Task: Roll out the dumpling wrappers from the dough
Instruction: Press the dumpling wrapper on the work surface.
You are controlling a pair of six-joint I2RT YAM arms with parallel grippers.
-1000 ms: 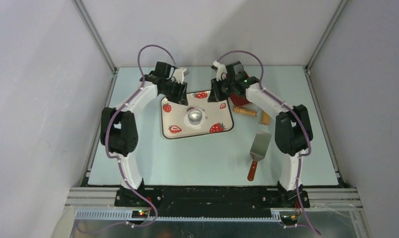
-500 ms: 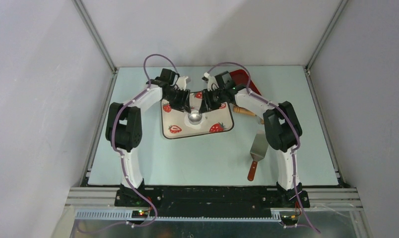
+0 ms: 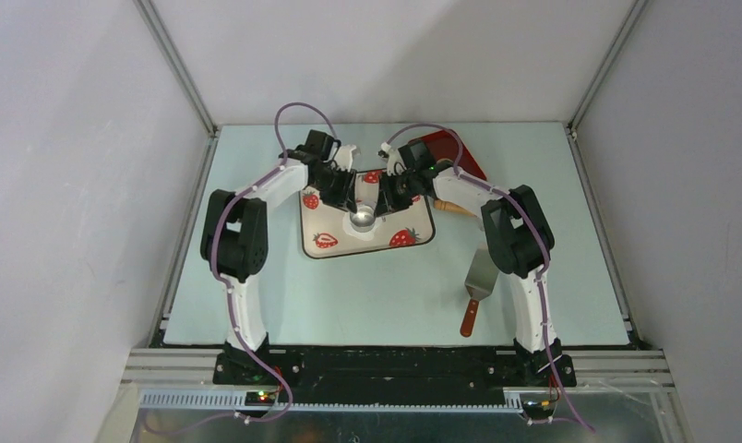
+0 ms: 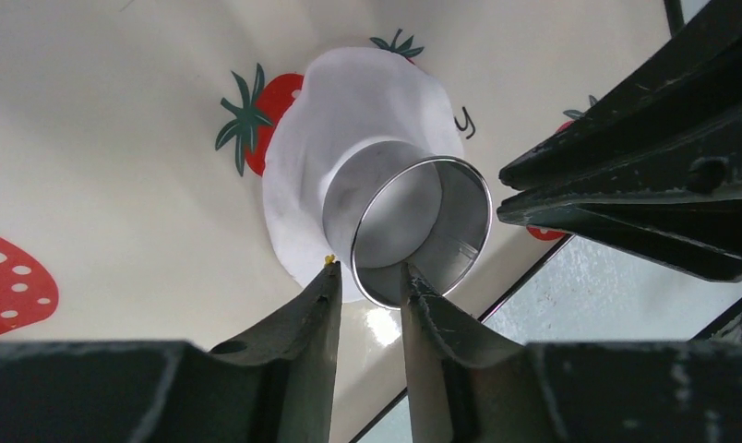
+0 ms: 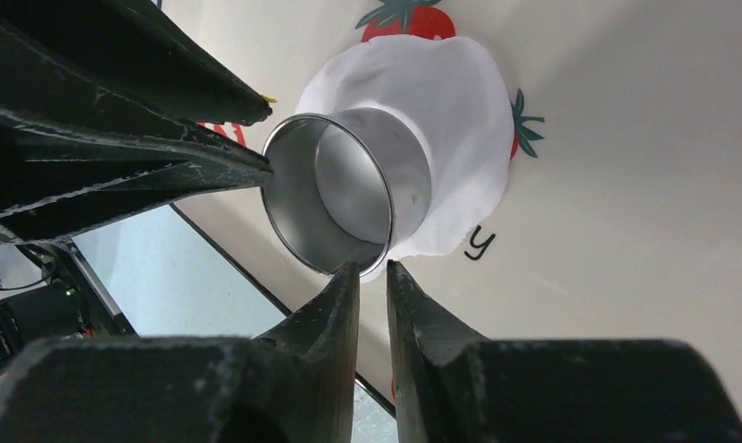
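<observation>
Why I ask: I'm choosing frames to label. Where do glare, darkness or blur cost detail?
Top external: the cup is a bright glint; the dough under it is lost against the tray. Left wrist: cup and dough sharp, left fingers dark, glare spot on the tray between them. Right wrist: likewise sharp, right fingers almost black.

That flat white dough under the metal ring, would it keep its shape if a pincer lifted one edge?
Probably floppy: the dough is pressed thin and flat, so an edge lift would likely droop or stretch. It may stick to the tray, lying flush on it. The metal ring standing on it likely pins it too.
</observation>
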